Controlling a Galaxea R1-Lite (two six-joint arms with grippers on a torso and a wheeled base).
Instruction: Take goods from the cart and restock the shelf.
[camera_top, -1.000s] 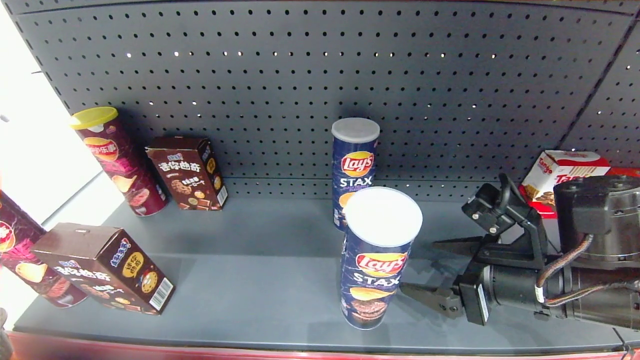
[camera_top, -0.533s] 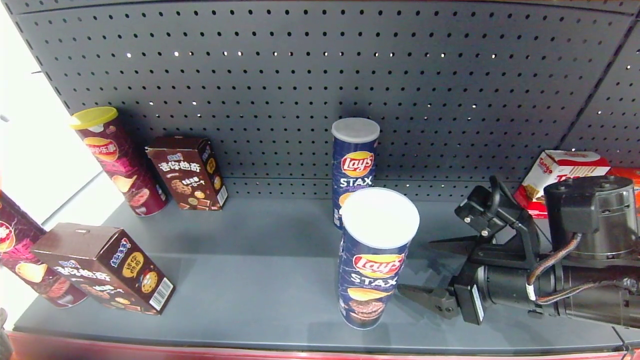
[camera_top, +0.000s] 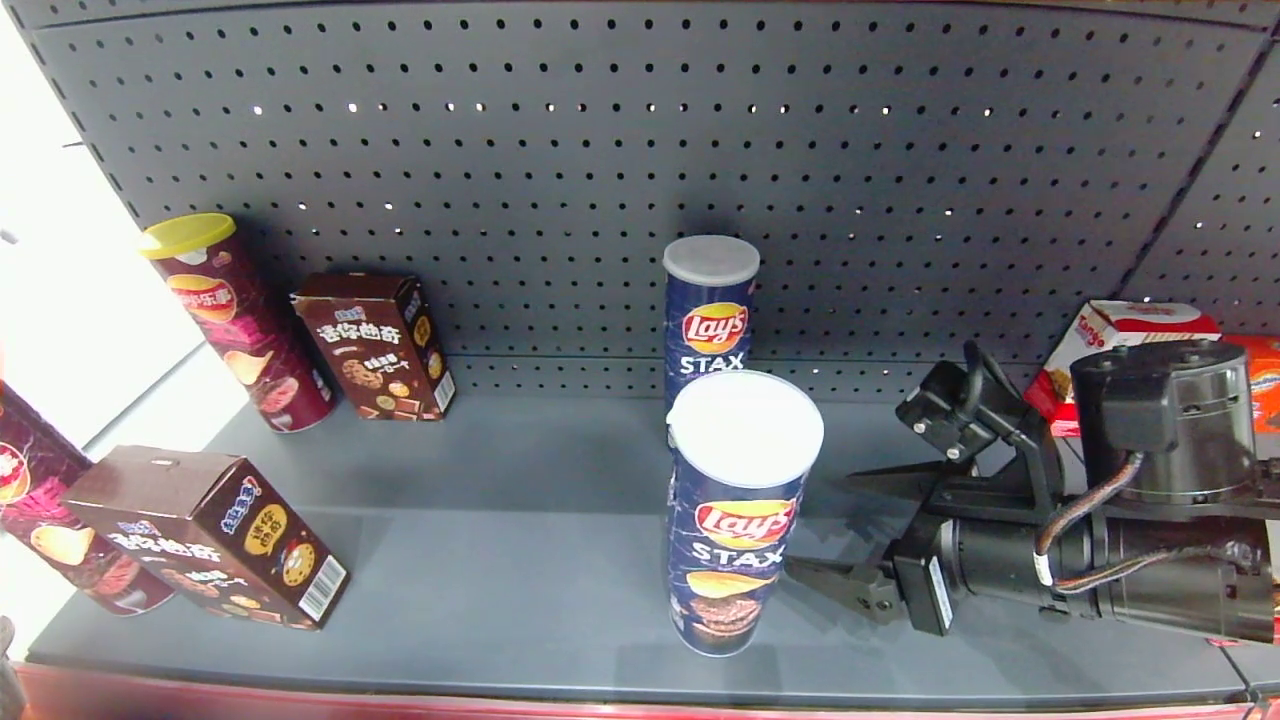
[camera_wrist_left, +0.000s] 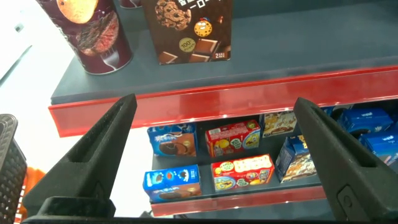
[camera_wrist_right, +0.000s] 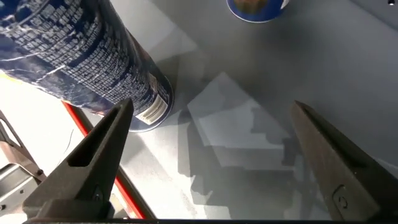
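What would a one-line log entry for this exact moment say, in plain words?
front blue can: upright on shelf | right tool: open, empty, beside that can | left tool: open, empty

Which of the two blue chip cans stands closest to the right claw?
The front blue can, just beside the right claw; the rear can stands farther back, behind it.

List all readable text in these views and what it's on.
"Lay's STAX": front blue can
"Lay's STAX": rear blue can
"Tango", partly hidden: red-and-white box
"迷你曲奇": rear brown box
Too small or blurred: yellow-lidded maroon can logo, front brown box print and barcode, lower-shelf packs.
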